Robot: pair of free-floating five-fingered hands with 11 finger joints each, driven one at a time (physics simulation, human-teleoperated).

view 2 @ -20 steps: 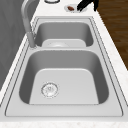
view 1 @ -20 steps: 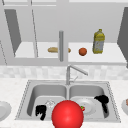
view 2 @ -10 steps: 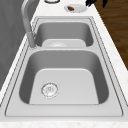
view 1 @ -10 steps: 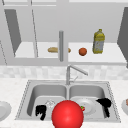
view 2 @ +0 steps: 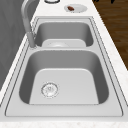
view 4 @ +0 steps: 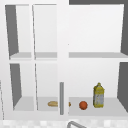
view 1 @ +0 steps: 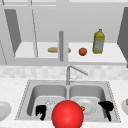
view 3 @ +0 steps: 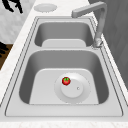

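- the small tomato lay on the plate in the right basin of the sink, untouched.
- the right hand hung to the right of that plate, fingers drooping loosely, holding nothing.
- the left hand hovered left of the plate, fingers curled, empty.
- a big red ball hid part of the plate.
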